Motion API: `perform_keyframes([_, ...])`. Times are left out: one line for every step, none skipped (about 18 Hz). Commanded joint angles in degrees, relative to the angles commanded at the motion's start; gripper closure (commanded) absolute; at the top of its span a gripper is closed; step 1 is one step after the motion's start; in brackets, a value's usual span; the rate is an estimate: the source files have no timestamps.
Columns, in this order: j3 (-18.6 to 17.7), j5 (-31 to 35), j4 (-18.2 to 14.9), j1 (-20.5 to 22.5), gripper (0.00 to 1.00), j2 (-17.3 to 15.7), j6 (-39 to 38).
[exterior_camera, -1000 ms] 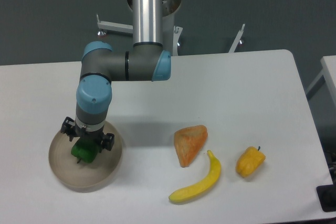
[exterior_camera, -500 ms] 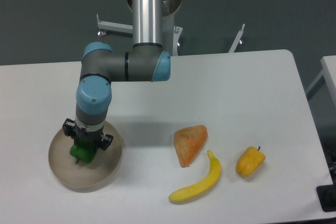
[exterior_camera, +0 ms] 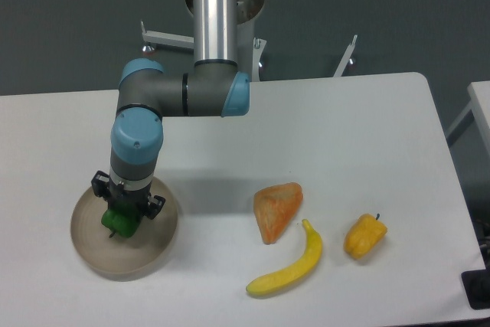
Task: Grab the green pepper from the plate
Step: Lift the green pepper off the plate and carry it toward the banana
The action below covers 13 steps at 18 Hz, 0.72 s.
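**Now gripping: tool clamps the pepper on the plate**

Seen from the fixed camera, the tool (exterior_camera: 122,216) has narrowed since a second ago and sits clamped around the green pepper (exterior_camera: 119,222), which rests on the plate (exterior_camera: 92,250). By my judgement the grasp is made; lifting comes next. The yellow pepper (exterior_camera: 364,237) lies well apart on the worktop (exterior_camera: 344,135).

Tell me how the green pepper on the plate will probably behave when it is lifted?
The pepper looks glossy, so it may slip between the fingers. Its lumpy, blocky shape could make it twist in the hand. It seems small, so probably light, leaving the plate undisturbed.
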<state>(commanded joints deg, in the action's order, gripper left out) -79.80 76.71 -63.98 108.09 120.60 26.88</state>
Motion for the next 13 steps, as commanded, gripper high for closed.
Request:
perform_keyframes([0.00, 1.84, -0.09, 1.49, 0.56, -1.06, 2.36])
perform_keyframes([-0.35, 3.60, -0.18, 2.64, 0.56, -2.20, 5.26])
perform_keyframes([-0.35, 4.84, -0.35, 3.43, 0.56, -3.08, 8.07])
perform_keyframes([-0.44, 5.54, -0.53, 4.48, 0.56, -3.78, 10.62])
perform_keyframes([-0.53, 5.81, -1.23, 6.23, 0.56, -4.83, 12.82])
perform_keyframes([-0.35, 6.25, -2.19, 7.99, 0.56, -5.54, 15.28])
perform_keyframes([0.08, 6.95, -2.63, 9.40, 0.56, -5.72, 17.83])
perform_keyframes([0.52, 7.74, -2.73, 10.55, 0.56, -5.72, 20.12])
perform_keyframes([0.79, 8.88, -2.73, 11.95, 0.56, -5.99, 22.06])
perform_keyframes([0.88, 10.20, -2.81, 13.36, 0.56, -6.08, 23.90])
perform_keyframes([1.14, 10.99, -2.73, 14.50, 0.56, -5.90, 26.27])
perform_keyframes([1.49, 11.35, -2.55, 15.64, 0.56, -5.64, 29.51])
perform_keyframes([2.02, 11.44, -2.73, 17.13, 0.56, -5.46, 32.77])
